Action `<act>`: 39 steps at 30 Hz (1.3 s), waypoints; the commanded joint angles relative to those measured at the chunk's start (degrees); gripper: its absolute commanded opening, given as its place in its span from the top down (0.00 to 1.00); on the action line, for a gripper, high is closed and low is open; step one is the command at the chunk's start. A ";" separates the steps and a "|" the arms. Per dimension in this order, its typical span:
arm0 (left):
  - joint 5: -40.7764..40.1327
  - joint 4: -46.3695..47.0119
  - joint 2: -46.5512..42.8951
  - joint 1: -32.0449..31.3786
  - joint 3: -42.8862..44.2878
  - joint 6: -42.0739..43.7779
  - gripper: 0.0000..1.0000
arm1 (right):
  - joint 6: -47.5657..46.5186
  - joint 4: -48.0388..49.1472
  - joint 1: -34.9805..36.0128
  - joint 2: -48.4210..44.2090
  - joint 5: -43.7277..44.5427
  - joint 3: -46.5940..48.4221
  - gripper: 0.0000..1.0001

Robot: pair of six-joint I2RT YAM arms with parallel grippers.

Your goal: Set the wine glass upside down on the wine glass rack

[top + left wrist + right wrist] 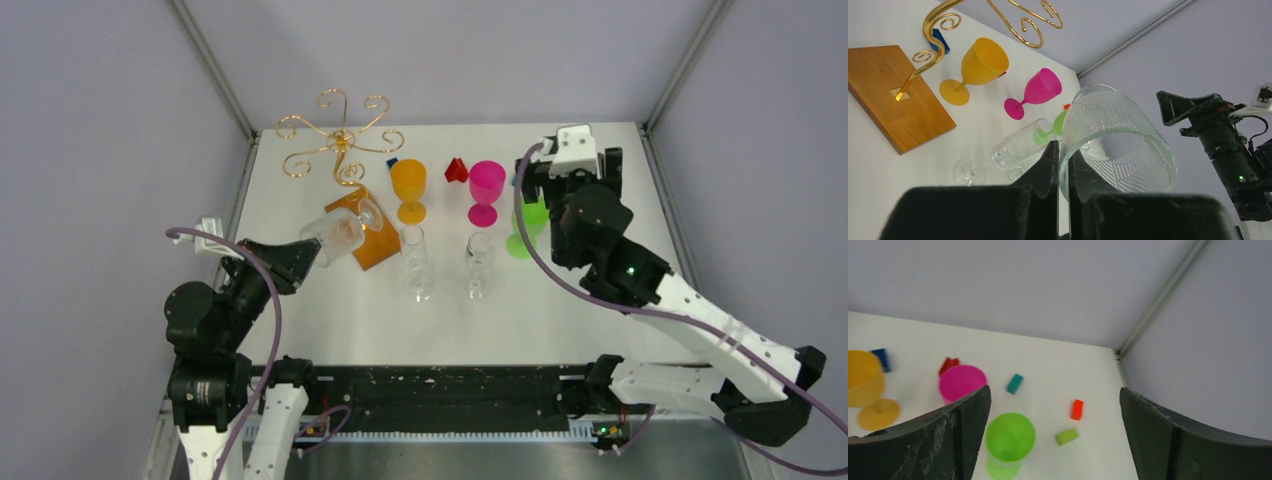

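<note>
Clear wine glass (338, 236), rim pinched in left jaws, tilts near gold rack (340, 140); right jaws gape. Inverting and hanging likely come next.

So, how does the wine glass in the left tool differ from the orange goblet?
The wine glass is clear and patterned; the orange goblet is opaque. The wine glass is tilted, gripped by the left tool; the orange goblet stands upright. Both are cups.

Your left gripper (310, 250) holds the clear patterned wine glass (338, 235) over the near corner of the gold wire wine glass rack (380, 245); to its right stand an orange plastic goblet (409, 188), then a pink plastic goblet (486, 190).
</note>
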 commanded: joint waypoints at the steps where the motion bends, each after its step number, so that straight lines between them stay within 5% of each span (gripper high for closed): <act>1: 1.42 6.37 -1.01 -0.21 2.78 -0.68 1.00 | 23.83 -13.83 0.53 -6.33 -18.58 4.60 0.01; 5: 1.67 7.27 -1.34 -0.20 2.87 -0.93 1.00 | 35.09 -14.92 0.53 -8.75 -30.88 4.89 0.01; 11: 2.63 10.37 -1.48 -0.17 1.60 -2.22 1.00 | 43.58 -23.67 0.59 0.80 -47.76 14.97 0.01; 23: 2.85 12.23 -1.05 -0.18 0.89 -2.65 1.00 | 42.09 -29.40 -1.61 8.58 -54.14 23.93 0.01; 36: 1.77 15.74 -1.50 -0.20 0.43 -2.06 1.00 | 51.07 -23.29 -15.75 13.41 -87.39 19.03 0.01; 39: 1.47 16.78 -2.04 -0.22 -0.09 -1.96 1.00 | 57.99 -12.93 -19.74 11.77 -96.06 13.67 0.01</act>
